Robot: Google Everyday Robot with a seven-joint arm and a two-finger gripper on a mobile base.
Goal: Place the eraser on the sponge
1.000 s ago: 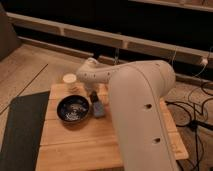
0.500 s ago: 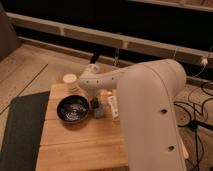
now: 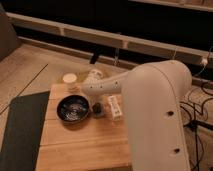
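The white robot arm [image 3: 155,115] fills the right side, its thick upper link rising from the lower right corner. From the elbow a slimmer forearm stretches leftward, nearly level, over the back half of the pale wooden worktop [image 3: 85,145]. The end effector [image 3: 93,76] sits at the far end of that forearm, pointing nearly straight down, fingers together and gripping nothing. A dark flat mat [image 3: 20,130] lies along the worktop's left edge. A round black bowl [image 3: 60,111] stands left of centre. A white tube with an orange-red tip [image 3: 115,106] lies to its right, under the forearm. A small cream round cup [image 3: 70,78] stands near the back left corner, just beside the end effector. Between bowl and tube rests the small blue-grey rectangular sponge [image 3: 100,114]. The small dark brown-black oblong eraser [image 3: 97,107] seems to lie on top of it, just below the end effector
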